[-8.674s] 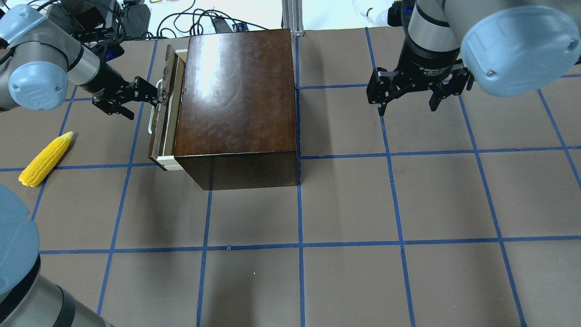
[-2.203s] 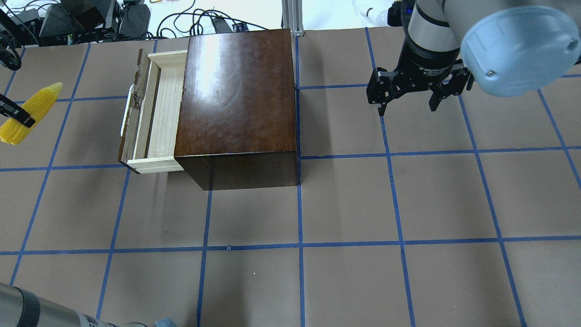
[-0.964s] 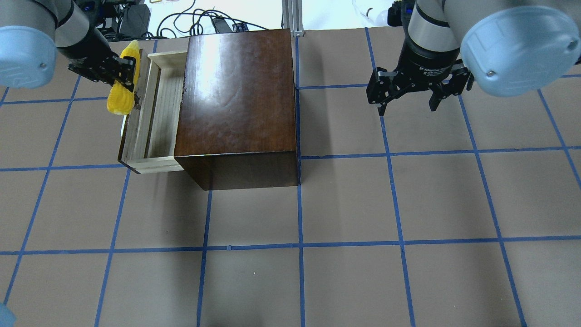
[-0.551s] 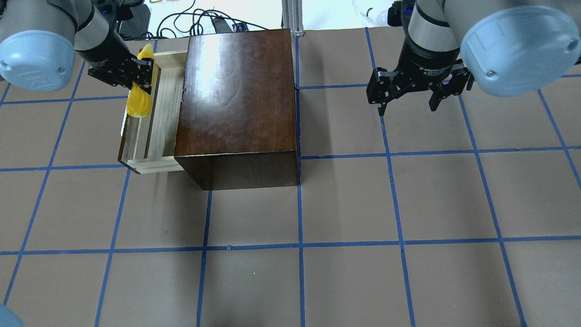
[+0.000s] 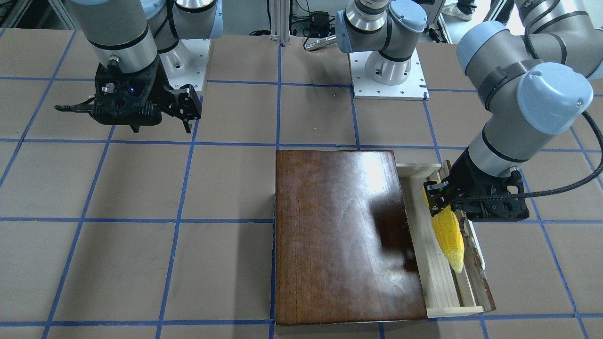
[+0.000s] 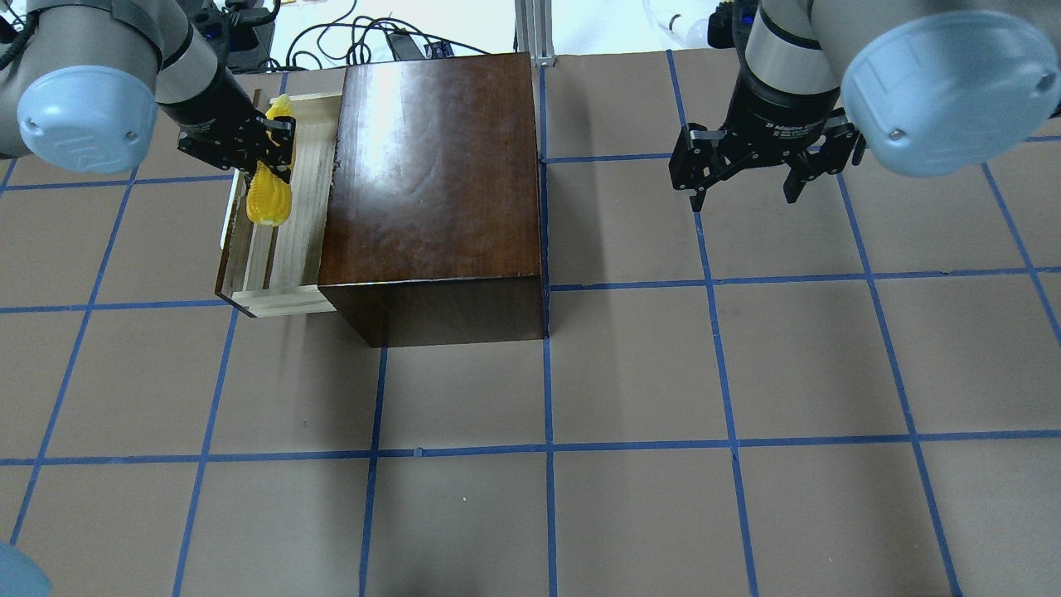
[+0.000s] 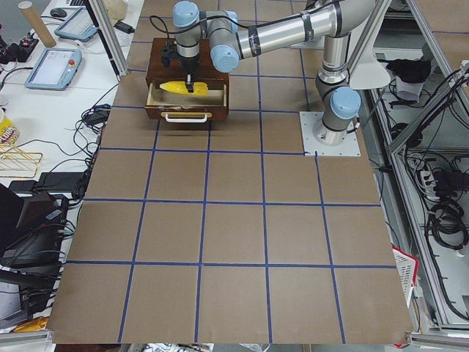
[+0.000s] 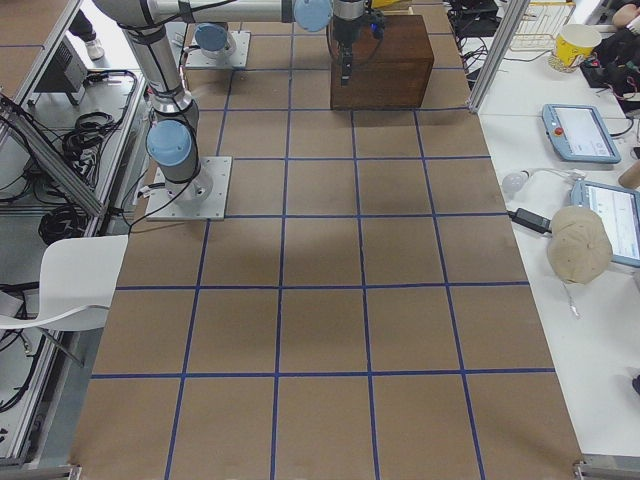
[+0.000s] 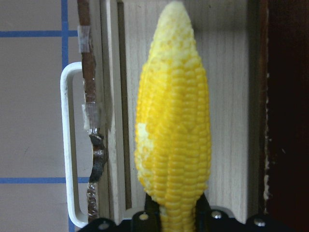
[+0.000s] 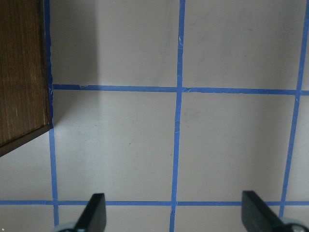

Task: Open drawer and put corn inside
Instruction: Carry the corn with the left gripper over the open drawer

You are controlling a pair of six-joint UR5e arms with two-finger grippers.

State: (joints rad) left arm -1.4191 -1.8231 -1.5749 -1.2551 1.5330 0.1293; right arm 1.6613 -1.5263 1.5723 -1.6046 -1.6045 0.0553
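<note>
The drawer (image 6: 300,232) stands pulled open from the left side of the dark-brown box (image 6: 431,182). Its pale-wood tray (image 5: 426,263) shows, and its white loop handle (image 9: 65,145) faces outward. My left gripper (image 6: 267,148) is shut on the thick end of the yellow corn (image 6: 269,197). It holds the corn (image 5: 447,233) lengthwise over the tray (image 9: 231,96), with the pale tip pointing away from the robot. I cannot tell whether the corn (image 9: 174,145) touches the tray. My right gripper (image 6: 743,195) hangs open and empty above the table, right of the box (image 10: 176,215).
The box (image 5: 339,235) stands at the table's far side on brown matting with a blue tape grid. Cables and equipment lie beyond the table's back edge (image 6: 249,33). Both arm bases (image 5: 386,70) sit at the robot's side.
The drawer was pulled open and the corn lifted off the table. In the last second my left gripper carried the corn from beside the drawer front to over the tray. The right arm stayed still.
</note>
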